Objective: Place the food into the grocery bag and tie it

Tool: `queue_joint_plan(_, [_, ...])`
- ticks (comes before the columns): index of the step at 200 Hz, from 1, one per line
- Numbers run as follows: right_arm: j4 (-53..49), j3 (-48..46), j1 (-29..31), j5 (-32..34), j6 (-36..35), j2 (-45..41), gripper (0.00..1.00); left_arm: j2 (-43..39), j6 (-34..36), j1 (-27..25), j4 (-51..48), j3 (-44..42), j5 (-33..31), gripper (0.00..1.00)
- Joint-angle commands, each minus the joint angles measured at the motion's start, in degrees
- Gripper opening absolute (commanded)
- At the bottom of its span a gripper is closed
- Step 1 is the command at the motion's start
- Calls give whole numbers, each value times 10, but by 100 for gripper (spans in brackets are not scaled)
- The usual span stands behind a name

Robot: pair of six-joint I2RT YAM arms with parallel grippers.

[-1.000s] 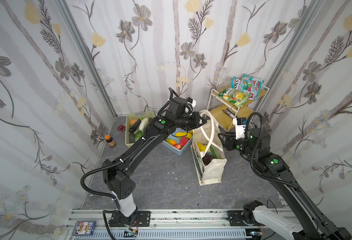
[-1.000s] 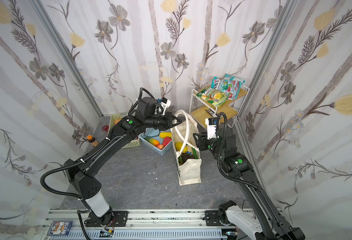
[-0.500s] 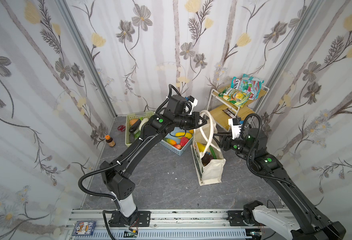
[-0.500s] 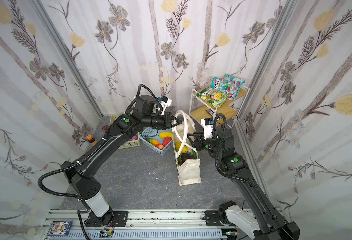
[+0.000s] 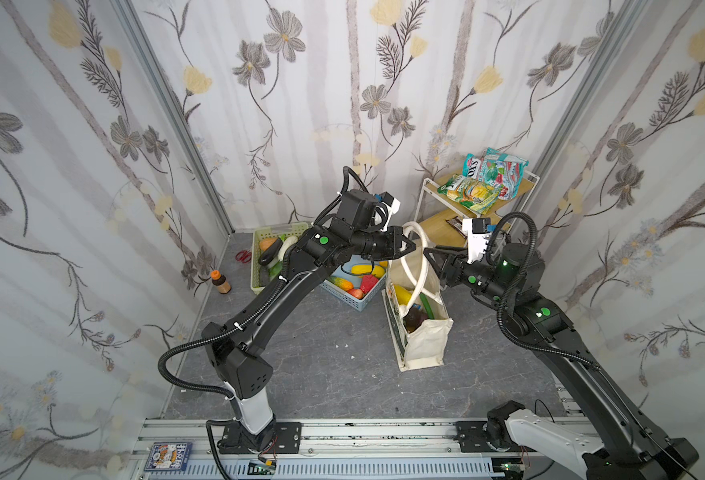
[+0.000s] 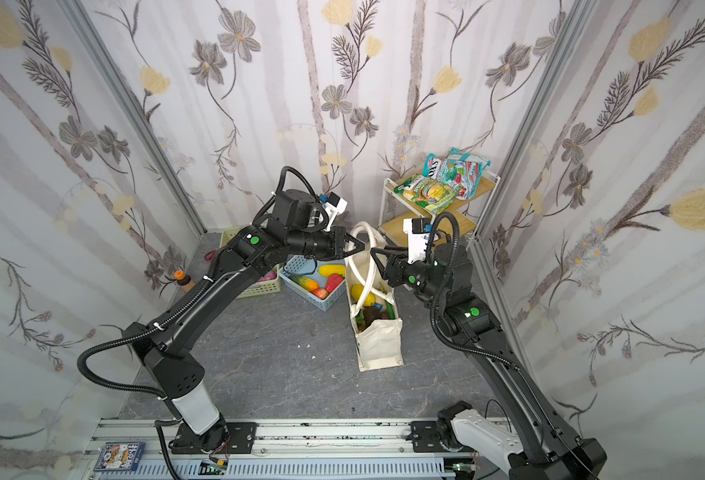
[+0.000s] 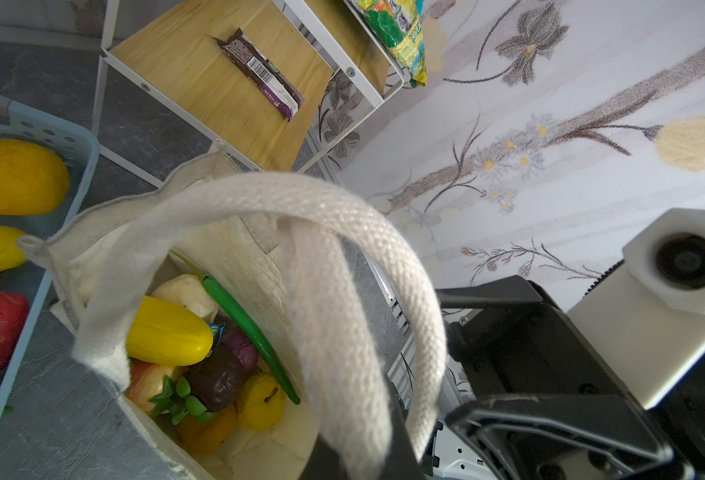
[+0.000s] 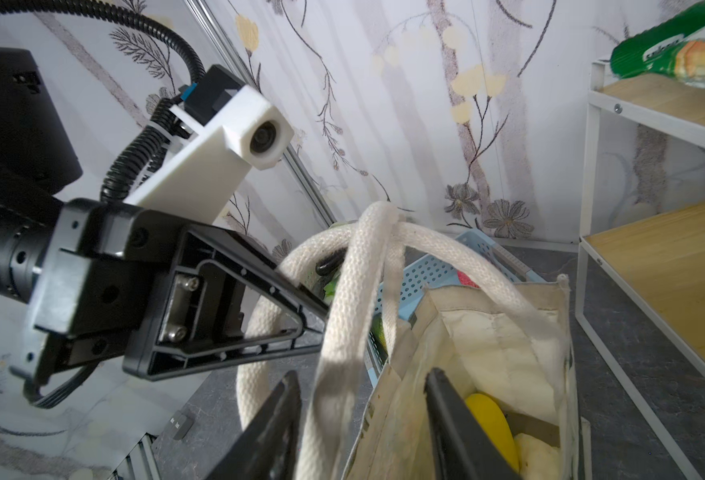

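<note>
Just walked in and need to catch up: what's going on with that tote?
The left claw is shut on the cream handles of the grocery bag, holding them up above it. The right claw is open, with one handle strand between its jaws and no grip on it. Toy food already sits in the bag; more lies in the blue basket.

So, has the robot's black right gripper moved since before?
Yes: the black right gripper crept towards the cream canvas tote's handles, nearer the wooden shelf rack.

One tote (image 5: 425,345), one green basket (image 5: 254,262), one blue basket (image 5: 357,303), one rack (image 5: 440,224), one bottle (image 5: 220,282).
</note>
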Motion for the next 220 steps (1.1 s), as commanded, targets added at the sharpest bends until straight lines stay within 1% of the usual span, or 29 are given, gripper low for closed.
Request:
queue_joint_plan(1, [6,-2,2,40,12,10,29,-8,13,-1,5,2,-9,2])
queue_joint_plan(10, [9,-8,1,48,19,9,24,-12,13,-1,10,-4,-15,2])
queue_joint_plan(21, [15,-17,1,43,21,10,22,-17,12,-1,16,-7,-18,2])
queue_joint_plan(34, [14,-23,1,36,22,17,19,-19,13,-1,27,-11,-7,2])
queue_joint_plan(58, [36,-34,12,-4,22,31,17,-17,12,-2,54,-20,9,4])
queue_joint_plan(96, [69,-38,25,-48,16,45,17,9,23,-7,59,6,38,15])
queue_joint_plan(101, [72,-39,25,-51,16,45,17,12,25,-8,58,11,41,17])
queue_joint_plan(112, [79,-42,26,-54,15,45,17,21,30,-11,51,20,46,27])
queue_joint_plan(125, [85,-44,25,-58,15,44,16,35,34,-13,25,40,43,30])
queue_joint_plan(128, [88,-45,25,-61,14,43,16,38,36,-13,19,42,41,32])
queue_joint_plan(132, [93,-47,25,-66,13,42,16,39,38,-13,12,44,36,37])
queue_joint_plan(139, [103,-51,25,-78,13,40,16,39,38,-13,2,43,17,48])
queue_joint_plan(142, [107,-53,26,-83,13,39,16,38,38,-13,0,41,9,51])
queue_joint_plan(158, [121,-63,26,-92,13,36,16,34,41,-13,-9,31,-25,54])
queue_joint_plan(174, [115,-65,26,-86,11,37,15,36,51,-13,-46,50,-67,62])
queue_joint_plan(199, [111,-69,25,-74,9,36,15,43,73,-13,-112,91,-119,63])
queue_joint_plan(220, [107,-66,25,-69,6,37,15,58,88,-13,-165,131,-133,63])
